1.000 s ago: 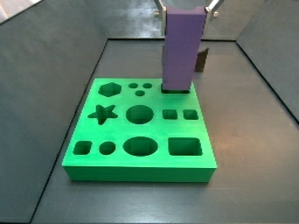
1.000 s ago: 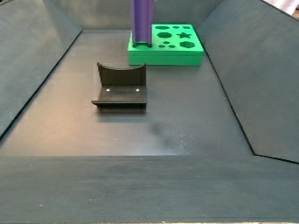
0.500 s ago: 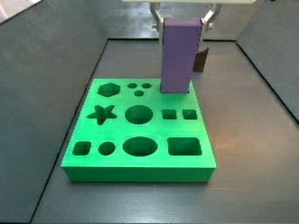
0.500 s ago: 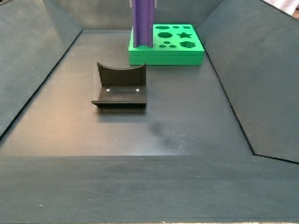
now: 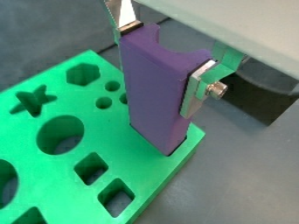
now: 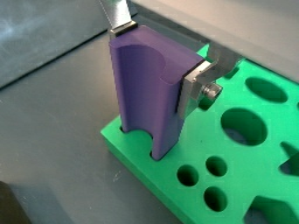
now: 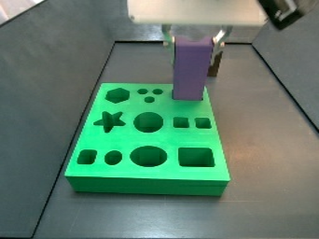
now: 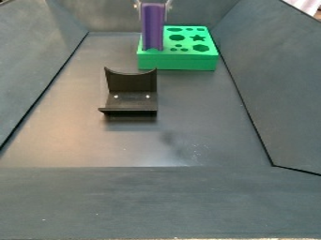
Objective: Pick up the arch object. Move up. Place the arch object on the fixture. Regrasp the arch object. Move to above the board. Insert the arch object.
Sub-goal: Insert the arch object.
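The green board [image 7: 149, 140] carries star, hexagon, round and square cut-outs; the matte purple arch object [image 7: 191, 67] stands upright with its lower end sunk at the board's edge, channel visible in a wrist view [image 6: 142, 87]; the gripper [image 5: 163, 52] descends from above, silver fingers [image 5: 201, 86] clamped on its top; the dark notched fixture [image 8: 128, 92] sits apart on the floor.

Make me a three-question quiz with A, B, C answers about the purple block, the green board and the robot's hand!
1. Where is the arch object?
A. lying on the floor
B. upright at the board's far edge
C. on the fixture

2. How many star-shaped holes does the board have?
A. one
B. three
C. none

3. The end effector is:
A. open and away
B. not visible
C. shut on the arch object

Answers: 1 B, both side views show it standing there. 2 A, a single star appears. 3 C, its fingers press both sides.
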Motion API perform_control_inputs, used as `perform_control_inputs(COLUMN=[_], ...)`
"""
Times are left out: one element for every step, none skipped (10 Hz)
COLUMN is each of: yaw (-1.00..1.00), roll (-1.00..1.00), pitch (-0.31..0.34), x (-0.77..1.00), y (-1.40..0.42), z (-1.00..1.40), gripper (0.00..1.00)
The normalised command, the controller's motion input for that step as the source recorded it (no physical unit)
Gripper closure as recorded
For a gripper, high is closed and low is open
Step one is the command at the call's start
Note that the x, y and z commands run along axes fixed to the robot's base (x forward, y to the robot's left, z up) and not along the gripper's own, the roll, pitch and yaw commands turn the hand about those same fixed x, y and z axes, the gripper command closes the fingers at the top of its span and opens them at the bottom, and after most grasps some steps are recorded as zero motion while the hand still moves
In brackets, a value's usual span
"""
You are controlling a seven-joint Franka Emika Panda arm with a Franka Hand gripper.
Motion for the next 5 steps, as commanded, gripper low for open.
perform_control_inputs(yaw=[0.13,0.09,0.06,0.0,0.0], roll=[0.0,0.03,0.1,0.01,0.0], pitch=[-0.011,0.0,0.0,0.0,0.0], x=[0.11,0.13,0.18,0.0,0.0], y=[0.32,0.34,0.17,0.0,0.0], z=[-1.0,-1.0,-0.85,0.0,0.0], gripper=[1.0,1.0,1.0,1.0,1.0])
